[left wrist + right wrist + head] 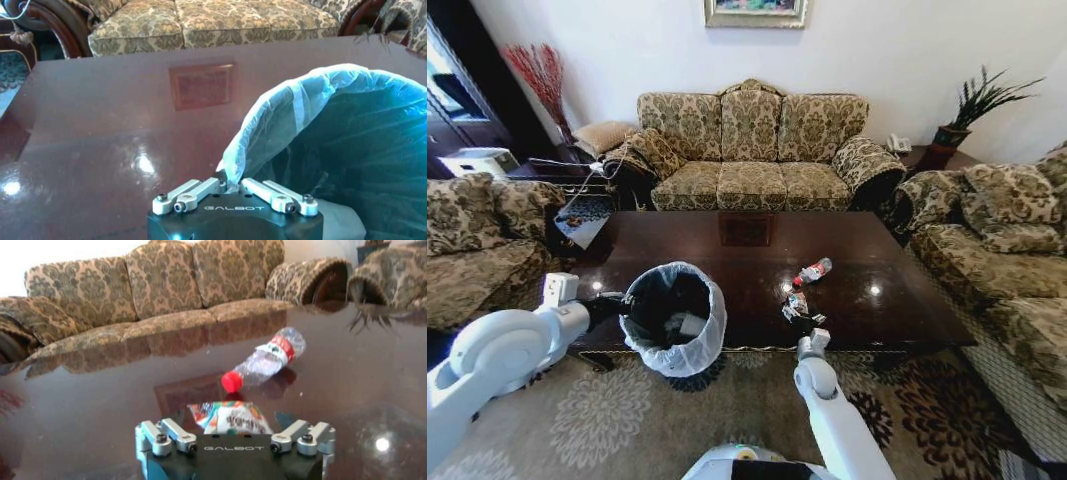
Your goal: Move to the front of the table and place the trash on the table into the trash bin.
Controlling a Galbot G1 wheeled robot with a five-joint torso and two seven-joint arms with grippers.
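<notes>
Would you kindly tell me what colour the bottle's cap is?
Red; the bottle cap shows best in the right wrist view.

Arms: glossy white shells, rounded and tubular — my left arm (502, 350) thick with a bulbous joint, my right arm (832, 415) slimmer, tapering toward the wrist
Wrist blocks: small white boxy housing near each wrist
Left gripper (230, 184): black body, "GALBOT" in pale letters, light grey finger links with dark screws
Right gripper (233, 422): same black body and lettering — silver-grey linkages, round screw heads at each pivot
Base: white rim with a yellow-green dot
</notes>
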